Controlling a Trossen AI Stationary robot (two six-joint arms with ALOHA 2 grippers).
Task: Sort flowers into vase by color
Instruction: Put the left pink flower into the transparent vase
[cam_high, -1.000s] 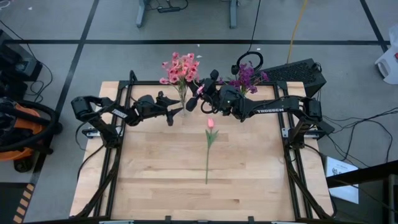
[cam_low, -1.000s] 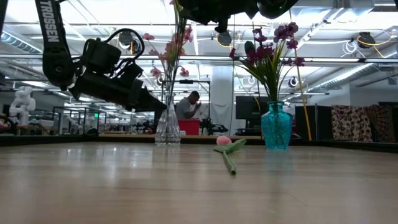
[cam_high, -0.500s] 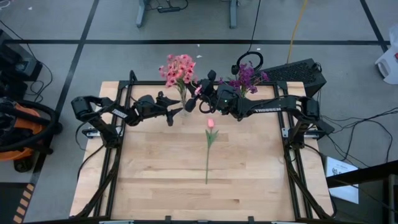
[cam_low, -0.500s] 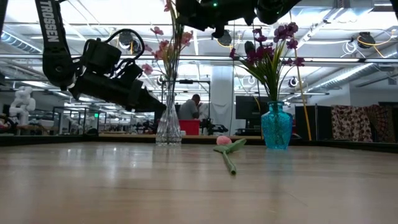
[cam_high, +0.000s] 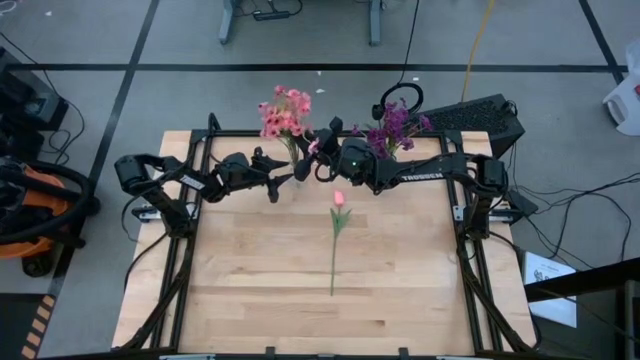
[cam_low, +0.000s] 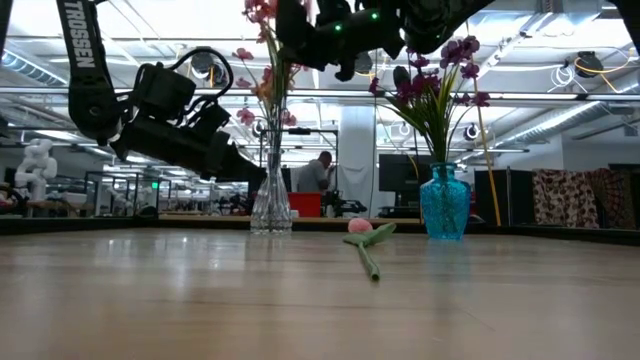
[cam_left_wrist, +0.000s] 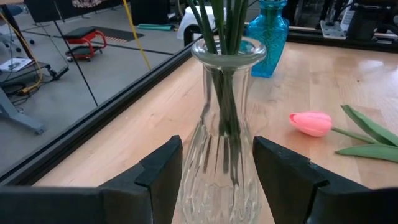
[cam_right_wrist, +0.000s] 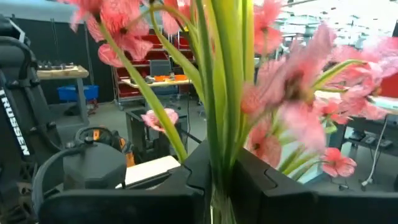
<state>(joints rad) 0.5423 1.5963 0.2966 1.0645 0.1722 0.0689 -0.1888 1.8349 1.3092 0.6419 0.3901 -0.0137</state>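
Left gripper (cam_left_wrist: 214, 165) sat low at the clear glass vase (cam_left_wrist: 222, 155), its two dark fingers (cam_left_wrist: 163, 171) spread wide on either side of the vase's body, close to the glass though I could not tell whether they touched it; from above, that gripper (cam_high: 283, 180) reached the vase (cam_high: 294, 172) from the left side, near the table's (cam_high: 260, 290) far edge; the vase stood upright with a bunch of green stems in its neck and the pink blossoms (cam_high: 284, 112) fanned out above it, beyond the table's far edge as seen from overhead. Just right of the vase and higher up, the right gripper (cam_right_wrist: 221, 168) was closed narrowly around the pink flowers' green stems (cam_right_wrist: 221, 87), above the vase's mouth; in the level view it hung near the top of the spray (cam_low: 262, 60), well over the glass vase (cam_low: 270, 205); from above it showed right beside the blossoms (cam_high: 322, 160). In front of the vase and a little right, the pink tulip (cam_high: 337, 225) lay flat on the wood, bud toward the vase, stem running toward the near edge, apart from both grippers. Farther right of the glass vase stood the blue vase (cam_low: 445, 203), upright, holding the purple flowers (cam_low: 440, 75).
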